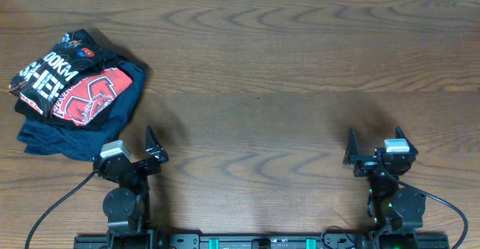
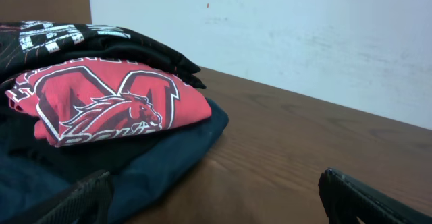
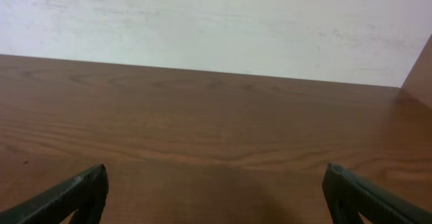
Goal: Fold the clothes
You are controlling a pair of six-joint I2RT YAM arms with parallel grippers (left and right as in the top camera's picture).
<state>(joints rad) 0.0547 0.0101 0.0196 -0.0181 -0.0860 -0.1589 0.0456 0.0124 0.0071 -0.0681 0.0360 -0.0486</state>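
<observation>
A dark brown wood-grain desk (image 1: 285,69) runs back to a pale, scuffed wall (image 3: 216,21), most of its surface bare under the overhead camera. At the far left of the desk sits a stack of 3 garments. On top, toward the far-left side, lies the black, slick short-sleeved jersey with big white lettering (image 1: 51,75), gathered into a rough bundle rather than spread flat. It overlaps a red T-shirt with a white-outlined horse emblem (image 2: 111,102), which in turn rests on a plain navy shirt (image 1: 71,140) whose rumpled edge spills toward the near side.

The 2 arms stand at the near edge, 1 at each side, well apart from each other. The left claw (image 2: 214,183) hangs just near and right of the pile, its dark fingers (image 2: 77,200) spread wide and gripping nothing; the navy shirt's hem lies close in front of it, though whether they touch cannot be told. The right claw (image 3: 216,177) is likewise spread wide and holds nothing, facing bare wood on the right half of the desk, far from the jersey.
</observation>
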